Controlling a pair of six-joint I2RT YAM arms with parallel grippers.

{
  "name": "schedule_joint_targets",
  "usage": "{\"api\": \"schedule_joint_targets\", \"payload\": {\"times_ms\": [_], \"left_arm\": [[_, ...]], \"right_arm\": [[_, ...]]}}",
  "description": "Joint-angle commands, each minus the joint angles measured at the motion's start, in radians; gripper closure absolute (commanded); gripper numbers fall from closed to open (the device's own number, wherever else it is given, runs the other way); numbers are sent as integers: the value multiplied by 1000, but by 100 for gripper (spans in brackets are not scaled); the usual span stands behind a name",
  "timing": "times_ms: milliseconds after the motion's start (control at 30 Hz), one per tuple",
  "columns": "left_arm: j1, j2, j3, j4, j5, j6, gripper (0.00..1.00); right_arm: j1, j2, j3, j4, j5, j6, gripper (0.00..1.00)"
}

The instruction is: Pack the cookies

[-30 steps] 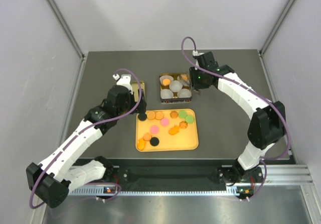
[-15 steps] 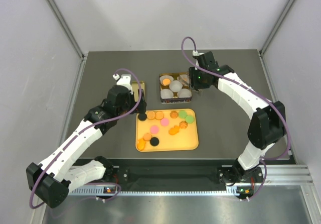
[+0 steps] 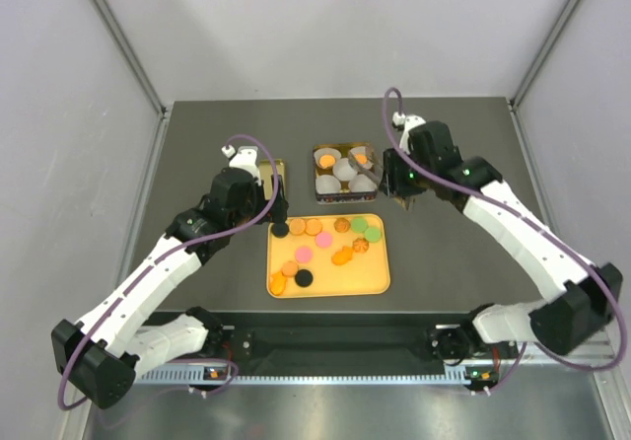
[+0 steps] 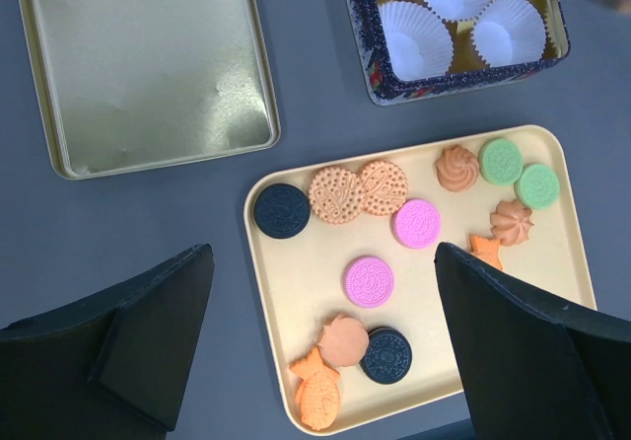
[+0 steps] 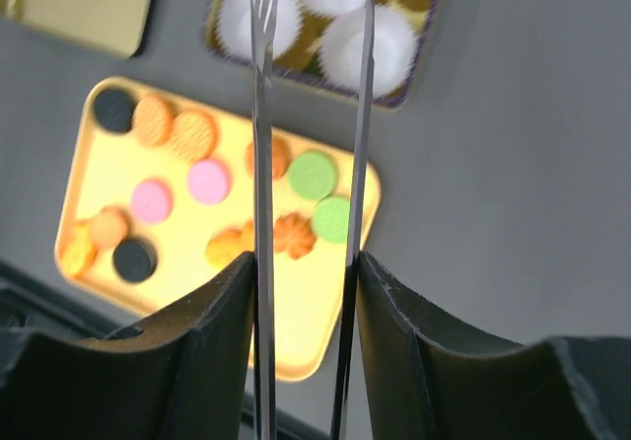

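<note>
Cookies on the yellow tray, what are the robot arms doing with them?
The right arm is packing the cookies from the yellow tray into the tin of paper cups. The left gripper hangs open over the tray's left end, holding nothing. The right gripper holds empty metal tongs near the tin. Most cookies are on the tray.

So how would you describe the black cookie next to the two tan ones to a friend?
Find the yellow tray in the middle of the dark table. Go to its far left corner. That black cookie sits beside two tan rounds; the other black one lies near the front edge.
</note>
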Motion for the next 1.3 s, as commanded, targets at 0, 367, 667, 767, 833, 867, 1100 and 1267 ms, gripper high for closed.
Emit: {"api": "schedule_joint_targets", "payload": {"times_ms": [0,367,667,767,833,867,1100,1267], "left_arm": [[5,-13,4,51,15,-10,1],[5,-13,-3,54,18,-15,1],[5,-11,-6,47,6,-13,1],[5,-10,-6,47,4,-13,1],[5,-11,-6,47,4,-12,1],[5,-11,-6,47,3,-12,1],[5,-10,-6,47,1,-12,1],[5,-10,-6,47,4,-12,1]], "right_arm": [[96,-100,-60,-28,3,32,57],[326,-104,-186,-55,96,109,58],[335,-35,-218,7,94,101,58],[335,-15,-218,16,89,96,58],[335,-6,-218,19,97,93,58],[335,-1,-217,19,97,92,58],[335,10,-221,16,108,89,58],[335,-4,-218,5,112,89,57]]}}
